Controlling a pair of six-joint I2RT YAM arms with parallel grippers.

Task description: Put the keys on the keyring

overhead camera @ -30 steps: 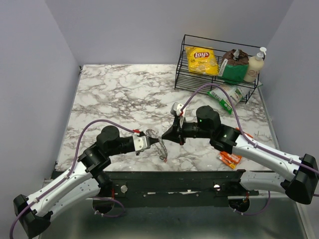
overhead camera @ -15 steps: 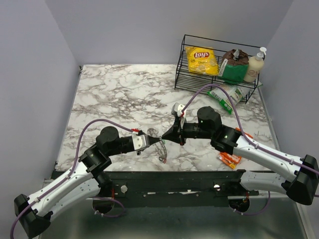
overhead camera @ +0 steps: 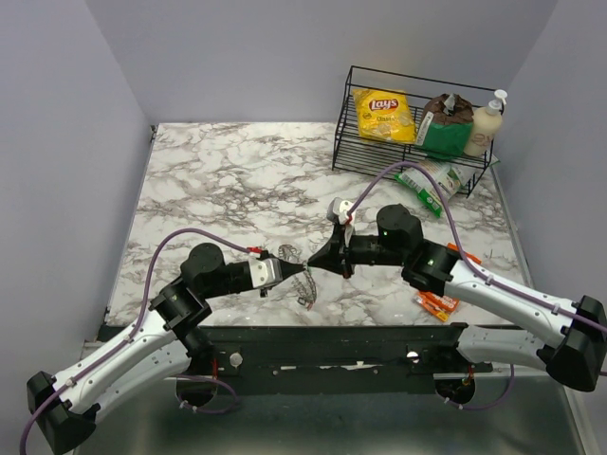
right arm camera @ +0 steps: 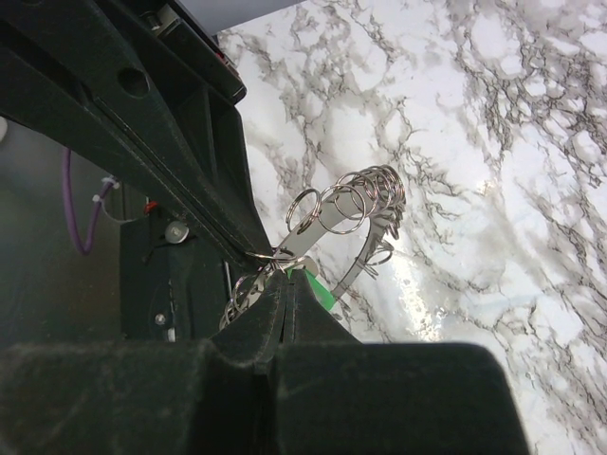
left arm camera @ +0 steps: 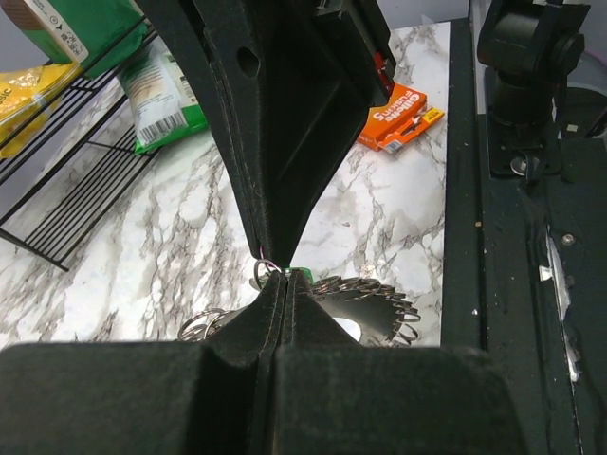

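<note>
From above, you see the left gripper (overhead camera: 300, 272) and the right gripper (overhead camera: 316, 264) meeting tip to tip over the near part of the marble table (overhead camera: 218, 190). Both claws look pinched narrow. The keyring (overhead camera: 305, 290) hangs as a small grey tangle just below the point where they meet, off the marble.

In the left wrist view, your left gripper (left arm camera: 285, 284) has its fingers pressed flat together with no gap. The right gripper (left arm camera: 273, 248) comes down from above, also closed, its tip touching yours. The keyring (left arm camera: 370, 305), with its toothed rim, lies just beyond and to the right of the tips, and the green key (left arm camera: 302, 275) peeks out right at the contact point. You cannot tell which claw actually grips the metal. An orange packet (left arm camera: 398, 116) lies well apart on the marble.

In the right wrist view, the right gripper (right arm camera: 287, 282) is closed tight. The left gripper (right arm camera: 251, 242) reaches in from the upper left to its tip. The keyring (right arm camera: 365, 201) stands up from the tips, small rings bunched along its top, the green key (right arm camera: 322, 296) beside the fingers.
</note>
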